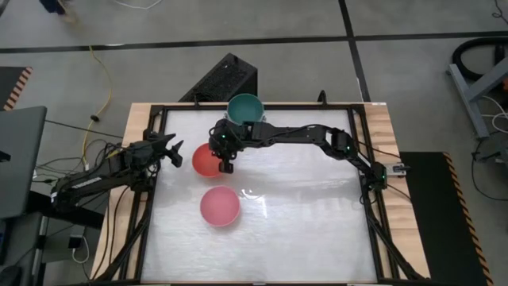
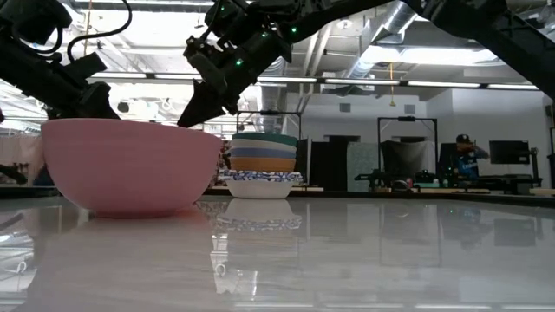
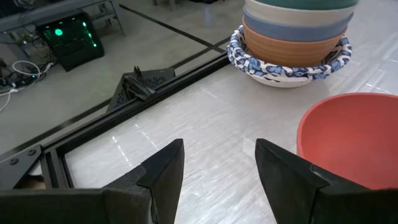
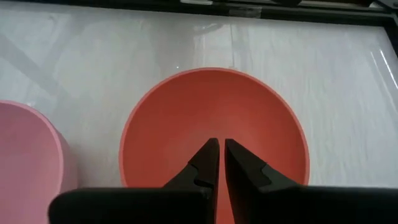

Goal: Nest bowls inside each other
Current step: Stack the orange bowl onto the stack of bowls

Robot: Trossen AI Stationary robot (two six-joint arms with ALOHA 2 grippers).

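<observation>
Presently the white table (image 1: 317,238) carries three groups of bowls, and both arms reach in over its far-left area. The right arm extends from the right edge across the table, and the right gripper (image 4: 218,149) hangs directly above the red bowl (image 4: 214,124) — its two dark fingers are almost together with only a thin slit between them, and nothing is held between them. In the right wrist view the fingertips sit over the bowl's open interior, and no contact with the bowl can be made out. The left arm waits at the left edge of the table; the left gripper (image 3: 219,163) stands with its fingers spread wide and empty, pointing toward the red bowl, which lies just ahead of it and slightly to one side.

Beyond the right gripper, near the table's far edge, stands the nested stack (image 2: 258,169): a white bowl with a blue-patterned rim (image 3: 289,65) at the bottom, then an orange bowl (image 3: 292,50), a blue bowl (image 3: 295,28), a cream bowl (image 3: 292,14) and a dark green bowl (image 1: 244,107) on top. The pink bowl (image 1: 219,206) sits alone on the near side of the right gripper — close to the red bowl but apart from it, upright and empty.
</observation>
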